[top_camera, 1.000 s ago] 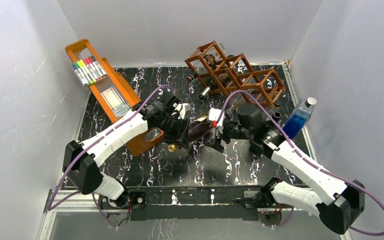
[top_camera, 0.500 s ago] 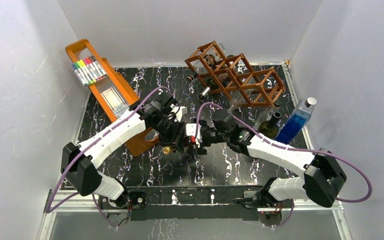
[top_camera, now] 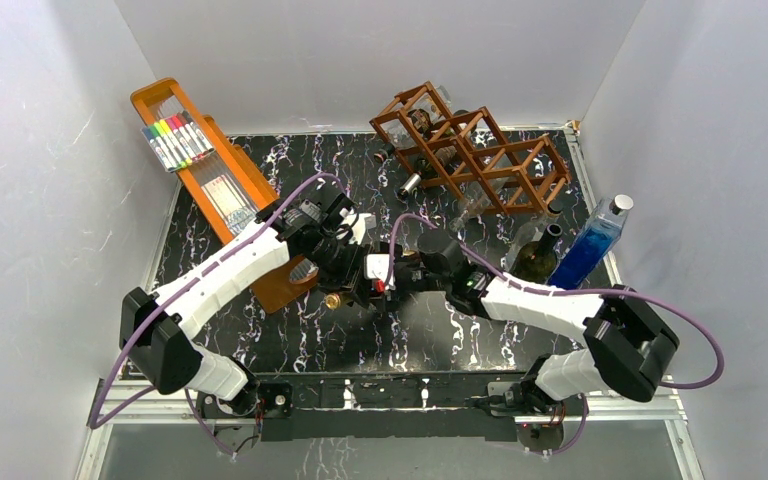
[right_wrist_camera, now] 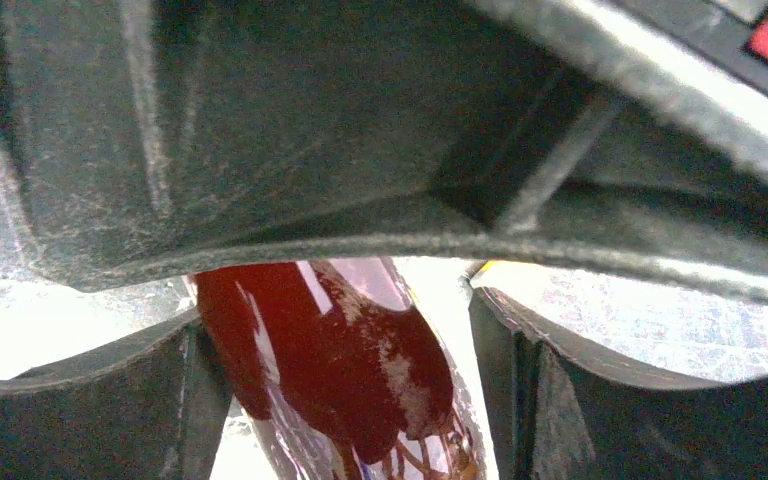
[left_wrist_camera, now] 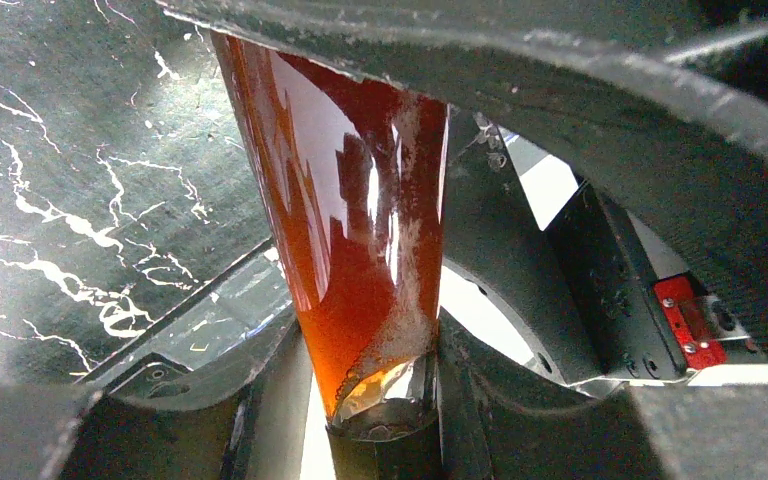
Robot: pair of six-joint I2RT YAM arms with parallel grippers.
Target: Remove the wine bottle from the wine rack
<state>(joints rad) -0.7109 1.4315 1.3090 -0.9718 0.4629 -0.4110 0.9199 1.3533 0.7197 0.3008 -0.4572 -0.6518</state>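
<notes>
Reaching inward, L gripper (left_wrist_camera: 370, 320) clamps wine bottle (left_wrist_camera: 350, 180); R gripper (right_wrist_camera: 340, 390) spread astride it

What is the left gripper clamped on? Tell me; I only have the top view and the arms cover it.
Observer: The left wrist view shows the left gripper shut on the bottle, where the glass narrows toward the neck.
Operator: Now report the right gripper.
Observer: The right wrist view shows the right gripper open, with its fingers on either side of the bottle and a bright gap on one side.
Operator: Describe the glass.
Observer: It is glossy and reddish-amber, and light shows through it.
</notes>
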